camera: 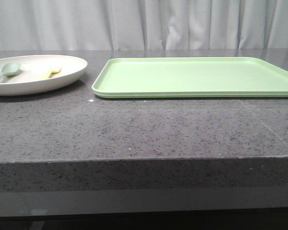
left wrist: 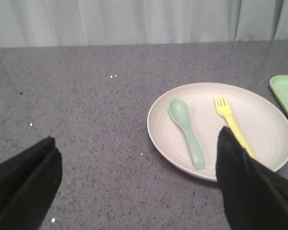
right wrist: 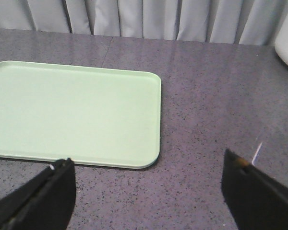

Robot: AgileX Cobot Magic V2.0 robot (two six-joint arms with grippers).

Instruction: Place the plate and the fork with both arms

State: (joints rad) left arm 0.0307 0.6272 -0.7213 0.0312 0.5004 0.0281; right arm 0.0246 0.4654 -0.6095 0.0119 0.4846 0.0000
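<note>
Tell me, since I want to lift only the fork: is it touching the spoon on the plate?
Apart. The left wrist view shows bare plate between the fork and the spoon.

Fork, spoon side by side on plate.

I see a dark grey speckled stone table. Two things lie straight on it: the cream plate at my left and a light-green tray just beside it, apart.
</note>
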